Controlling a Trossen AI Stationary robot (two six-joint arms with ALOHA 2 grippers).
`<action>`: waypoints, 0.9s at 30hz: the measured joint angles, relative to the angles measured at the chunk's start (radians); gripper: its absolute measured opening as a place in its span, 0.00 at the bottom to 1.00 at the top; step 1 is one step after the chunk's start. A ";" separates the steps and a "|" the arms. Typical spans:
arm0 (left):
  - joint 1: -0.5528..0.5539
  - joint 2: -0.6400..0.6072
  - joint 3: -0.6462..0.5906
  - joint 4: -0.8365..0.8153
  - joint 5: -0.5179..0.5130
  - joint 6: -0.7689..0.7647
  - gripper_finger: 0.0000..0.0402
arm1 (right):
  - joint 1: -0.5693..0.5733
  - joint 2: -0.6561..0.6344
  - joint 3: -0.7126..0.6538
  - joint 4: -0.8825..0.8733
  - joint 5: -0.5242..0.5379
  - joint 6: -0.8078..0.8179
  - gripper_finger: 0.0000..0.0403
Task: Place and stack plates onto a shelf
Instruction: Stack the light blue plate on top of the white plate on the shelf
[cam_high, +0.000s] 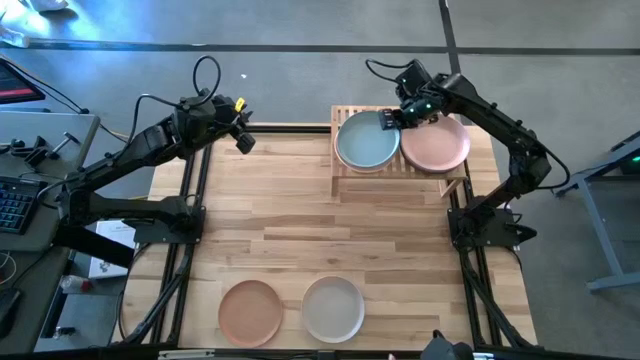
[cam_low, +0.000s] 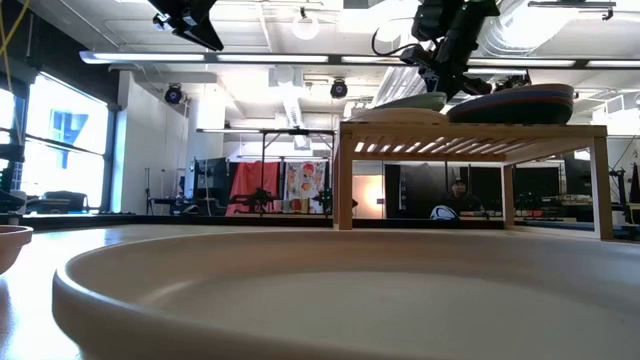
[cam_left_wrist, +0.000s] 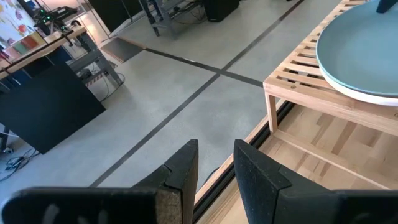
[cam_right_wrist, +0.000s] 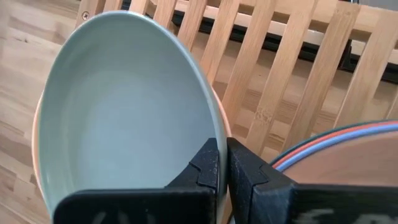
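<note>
On the shelf (cam_high: 400, 180), right pincer (cam_high: 388, 121) pinches the pale green plate (cam_high: 366, 143).

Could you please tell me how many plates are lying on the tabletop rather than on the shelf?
2: a terracotta plate and a cream plate side by side at the near edge. The others sit on the shelf.

Shelf (cam_high: 400, 178) top filled by plate stacks; table (cam_high: 300, 235) middle open.

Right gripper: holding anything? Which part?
Yes: the right gripper is shut on the pale green plate, pinching its rim, over the shelf. Left gripper holds nothing.
</note>
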 joint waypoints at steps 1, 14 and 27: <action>0.000 0.000 0.000 0.000 0.000 0.000 0.22 | 0.000 0.002 0.001 0.002 -0.001 -0.004 0.00; 0.000 0.000 0.000 0.000 0.000 0.000 0.22 | 0.002 0.048 0.001 0.003 -0.045 -0.001 0.00; 0.000 0.000 0.000 0.000 0.000 0.000 0.22 | 0.002 0.048 0.001 0.010 -0.046 0.003 0.20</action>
